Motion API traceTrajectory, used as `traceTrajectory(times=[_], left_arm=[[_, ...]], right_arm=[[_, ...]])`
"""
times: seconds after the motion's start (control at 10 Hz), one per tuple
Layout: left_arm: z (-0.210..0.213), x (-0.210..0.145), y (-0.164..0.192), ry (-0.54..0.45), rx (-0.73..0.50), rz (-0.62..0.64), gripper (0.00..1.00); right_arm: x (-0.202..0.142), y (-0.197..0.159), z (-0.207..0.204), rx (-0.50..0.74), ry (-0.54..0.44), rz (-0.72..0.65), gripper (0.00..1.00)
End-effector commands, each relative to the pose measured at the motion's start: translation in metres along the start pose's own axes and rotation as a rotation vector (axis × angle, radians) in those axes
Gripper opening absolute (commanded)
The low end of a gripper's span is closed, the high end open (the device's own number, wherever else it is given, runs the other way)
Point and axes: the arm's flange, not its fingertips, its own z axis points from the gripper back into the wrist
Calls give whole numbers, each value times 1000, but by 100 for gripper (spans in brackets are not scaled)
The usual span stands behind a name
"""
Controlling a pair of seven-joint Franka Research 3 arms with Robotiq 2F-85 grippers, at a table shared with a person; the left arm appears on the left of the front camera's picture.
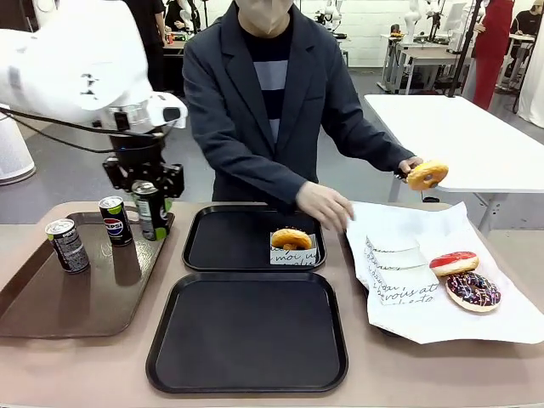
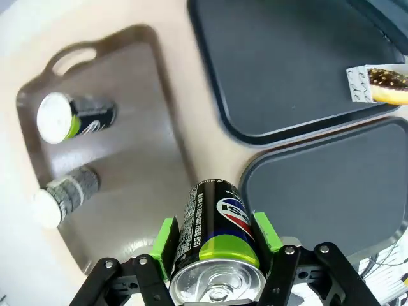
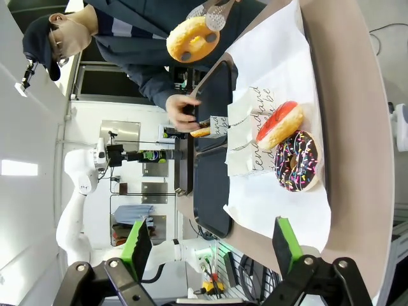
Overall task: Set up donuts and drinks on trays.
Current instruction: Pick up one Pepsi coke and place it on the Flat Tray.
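Note:
My left gripper (image 1: 153,202) is shut on a dark soda can with a green mark (image 1: 151,221), held upright over the right rim of the brown tray. In the left wrist view the green pads (image 2: 167,241) clamp the can (image 2: 213,217). Two more cans (image 1: 67,245) (image 1: 115,219) stand on the brown tray (image 1: 51,314). Two black trays lie mid-table: the far one (image 1: 221,246) holds a glazed donut (image 1: 291,238) in a paper tray, the near one (image 1: 248,331) is bare. My right gripper (image 3: 212,248) is open, facing the donuts from the side.
The person holds a yellow donut (image 1: 427,174) in tongs above the table's right side, the other hand (image 1: 327,206) by the far tray. A white paper sheet (image 1: 501,319) at right carries a pink donut (image 1: 453,263), a chocolate-sprinkled donut (image 1: 473,290) and empty paper trays (image 1: 399,255).

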Motion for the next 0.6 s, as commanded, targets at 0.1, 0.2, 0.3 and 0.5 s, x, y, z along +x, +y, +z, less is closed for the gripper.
traceTrajectory(times=[0.1,0.2,0.3,0.5], left_arm=[[-14,41,-37,-55,-2,-83,59],[-23,50,-45,-71,-17,-114,59],[-30,57,-52,-75,-42,-138,59],[-49,69,-58,-74,-75,-174,59]], right_arm=[[0,1,1,8,-4,3,100],[0,1,1,8,-4,3,100],[0,1,1,8,-4,3,100],[0,1,1,8,-4,3,100]])
